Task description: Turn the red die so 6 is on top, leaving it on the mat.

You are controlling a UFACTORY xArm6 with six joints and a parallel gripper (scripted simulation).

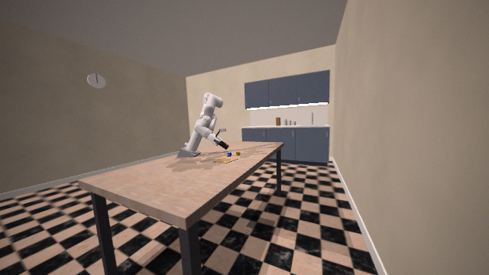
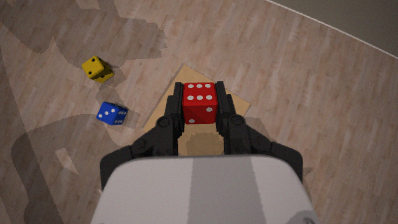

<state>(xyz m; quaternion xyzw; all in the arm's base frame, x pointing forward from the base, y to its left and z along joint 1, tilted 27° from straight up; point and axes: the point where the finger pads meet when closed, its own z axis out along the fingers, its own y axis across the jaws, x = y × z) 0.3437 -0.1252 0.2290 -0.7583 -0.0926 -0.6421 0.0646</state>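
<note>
exterior view: white arm (image 1: pixel 202 127) bolted at the far left of a long wooden table (image 1: pixel 160 191), leaning down and right toward the far end. gripper (image 1: pixel 225 146) tilted, hanging above the table surface with a speck of red at its tip. tan mat (image 1: pixel 226 160) flat on the wood just below and near of the tip. blue die (image 1: pixel 229 154) and yellow die (image 1: pixel 238 153) beside each other just beyond the mat, apart from one another. too small here to read any pips.

wrist view: gripper (image 2: pixel 200 107) closed partway on the red die (image 2: pixel 200 102), one dark finger (image 2: pixel 172 115) pressed to each side face, die square between them. six-pip face turned toward the far side of the picture, two pips on the face toward the camera. mat (image 2: pixel 235 107) showing beneath and beyond the die, partly hidden by the fingers; die appears raised above it, not resting. blue die (image 2: pixel 112 113) left of the mat on bare wood, yellow die (image 2: pixel 97 69) further left and farther off, both flat, well apart from the claw.

step in hand, judged: carry and reorient, die held over the mat, set-down not yet done. next move, judged: tip the wrist until the six faces straight up, lower until the die sits flat and wholly within the mat edges, then open and lift straight off, away from the blue die.
</note>
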